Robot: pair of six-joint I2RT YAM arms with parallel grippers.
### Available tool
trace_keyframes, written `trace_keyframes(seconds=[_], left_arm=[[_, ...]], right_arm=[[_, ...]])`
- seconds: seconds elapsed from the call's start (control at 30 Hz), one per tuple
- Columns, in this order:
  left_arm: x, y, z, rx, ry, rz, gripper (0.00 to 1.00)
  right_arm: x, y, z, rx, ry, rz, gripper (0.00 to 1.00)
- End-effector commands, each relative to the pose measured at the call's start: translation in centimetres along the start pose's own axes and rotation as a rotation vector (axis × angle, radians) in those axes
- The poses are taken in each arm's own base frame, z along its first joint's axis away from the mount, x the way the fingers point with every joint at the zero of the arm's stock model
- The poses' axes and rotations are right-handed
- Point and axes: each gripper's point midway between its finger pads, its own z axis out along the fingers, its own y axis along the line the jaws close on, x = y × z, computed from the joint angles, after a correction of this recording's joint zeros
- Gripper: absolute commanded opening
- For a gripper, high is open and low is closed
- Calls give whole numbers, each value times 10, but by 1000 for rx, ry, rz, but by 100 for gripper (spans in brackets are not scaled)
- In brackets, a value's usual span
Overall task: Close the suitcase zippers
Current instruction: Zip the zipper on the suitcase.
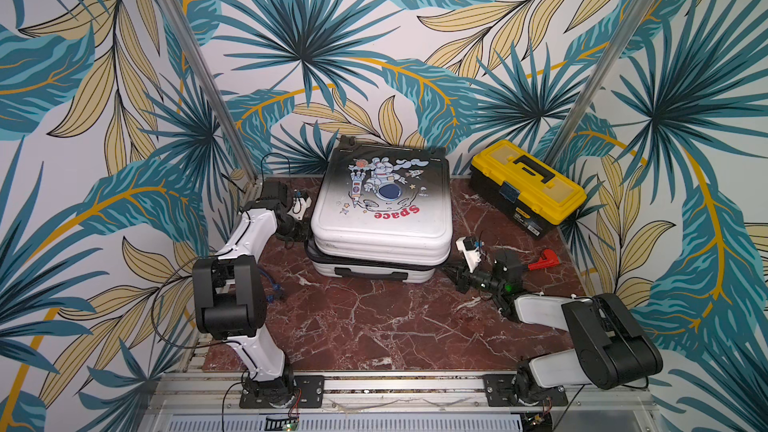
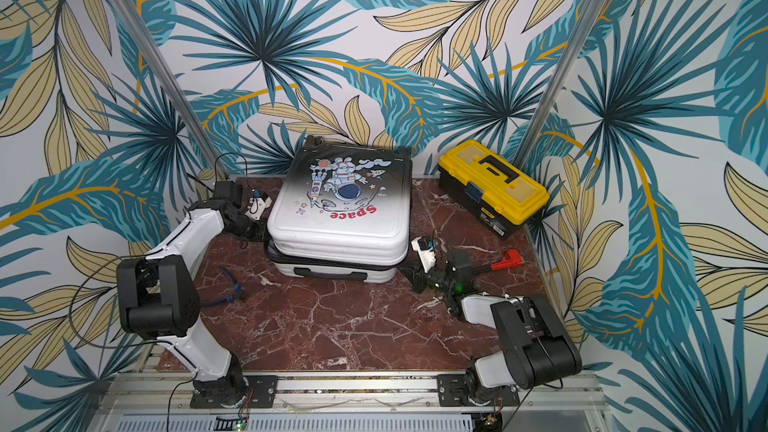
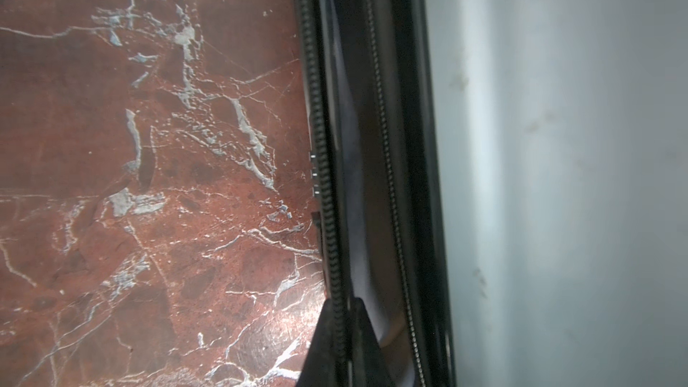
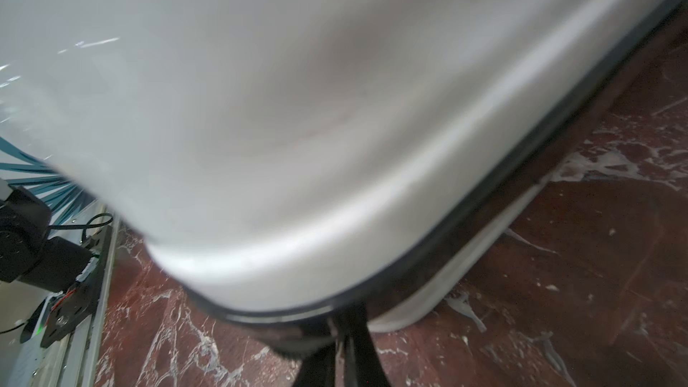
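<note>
The suitcase [image 1: 380, 218] [image 2: 338, 218] lies flat at the back middle of the marble table [image 1: 395, 326]. Its printed upper shell sits ajar over the lower shell. My left gripper [image 1: 306, 236] [image 2: 262, 234] is at the case's left side. In the left wrist view it [image 3: 337, 329] is shut on the black zipper track [image 3: 327, 188] of the lower half, and a second row of teeth [image 3: 387, 143] runs beside the white shell [image 3: 558, 143]. My right gripper [image 1: 446, 271] [image 2: 405, 271] is at the front right corner. There it [image 4: 342, 329] is shut at the dark zipper seam [image 4: 484, 195], which is blurred.
A yellow-and-black toolbox [image 1: 528, 187] stands at the back right. A red tool [image 1: 544, 258] lies behind my right wrist. A blue cord [image 2: 230, 286] lies near the left arm's elbow. Leaf-print walls close in the table on three sides.
</note>
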Motion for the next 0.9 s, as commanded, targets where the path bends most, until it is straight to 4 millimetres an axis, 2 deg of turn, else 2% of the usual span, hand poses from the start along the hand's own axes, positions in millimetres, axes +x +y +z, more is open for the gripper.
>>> trace_keyframes(seconds=[0.0, 0.17, 0.27, 0.3, 0.43, 0.57, 0.67, 0.87], left_arm=[[-18, -18, -13, 55, -61, 130, 4], [-21, -15, -15, 38, -65, 48, 4], [-24, 6, -18, -82, -67, -69, 1], [-25, 13, -20, -124, -71, -108, 0], [-28, 15, -25, -142, -92, -207, 0], [-25, 29, -28, -230, -107, -260, 0], [-26, 29, -26, -223, -126, -281, 0], [-32, 22, -22, -182, -154, -315, 0]], right_arm=[[-26, -3, 1, 26, -67, -59, 1], [-25, 7, -4, -6, -68, -74, 0], [-22, 13, -11, 2, -78, -84, 0], [-19, 17, -12, 2, -74, -93, 0], [-7, 30, -10, 15, -27, -142, 0], [7, 46, -11, 30, 12, -179, 0], [19, 65, -9, 36, 53, -239, 0], [30, 83, -13, 53, 92, -339, 0]])
